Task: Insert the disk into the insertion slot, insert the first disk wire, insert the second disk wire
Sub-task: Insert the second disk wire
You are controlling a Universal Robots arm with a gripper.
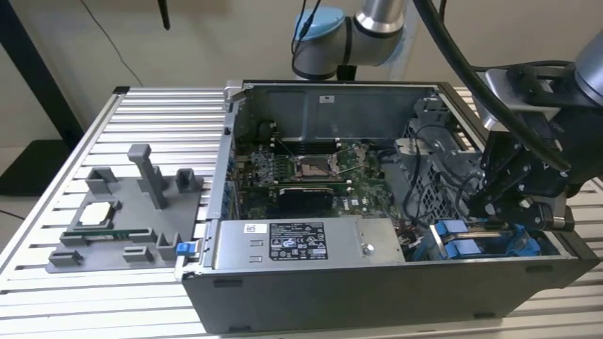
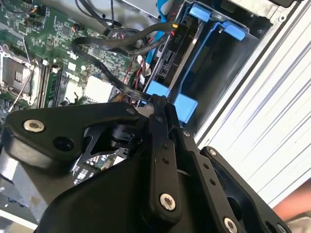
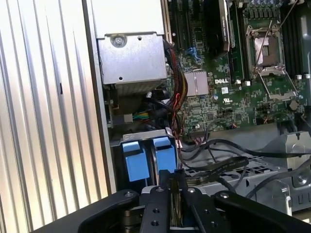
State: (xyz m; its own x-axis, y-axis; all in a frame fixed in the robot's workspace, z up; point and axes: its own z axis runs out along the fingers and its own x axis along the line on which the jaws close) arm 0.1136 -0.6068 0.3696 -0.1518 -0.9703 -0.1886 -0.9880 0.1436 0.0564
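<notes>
Black linkage plates of my pincer (image 2: 158, 104) sit closest to the lens in both wrist views. Its two fingers are pressed narrow together, with what looks like a flat black cable pinched between them. In the second wrist view the cable (image 2: 109, 73) loops over the motherboard (image 2: 53, 58) toward the drive bays.

In the exterior view my pincer (image 1: 495, 205) hangs inside the open computer case (image 1: 377, 282), at the exterior view's right, just above the blue drive carriers. The case lies on its side on a slatted aluminium desk (image 1: 160, 113).

The disk (image 2: 172, 53) appears already seated in the insertion slot (image 2: 218, 63): its dark edge stands between blue rails, with blue carrier tabs (image 3: 146, 158) showing at the bay mouth. A black connector (image 2: 176, 34) seems to be plugged in at its end, though I cannot tell how fully.

I judge the work in hand to be seating a disk wire. Doing it well means keeping the plug square to the drive's socket, pushing straight along the drive's length, and keeping the slack cable clear of the carrier tabs and the red and black wire bundle (image 3: 175, 97) beside the silver power supply (image 1: 306, 244).
</notes>
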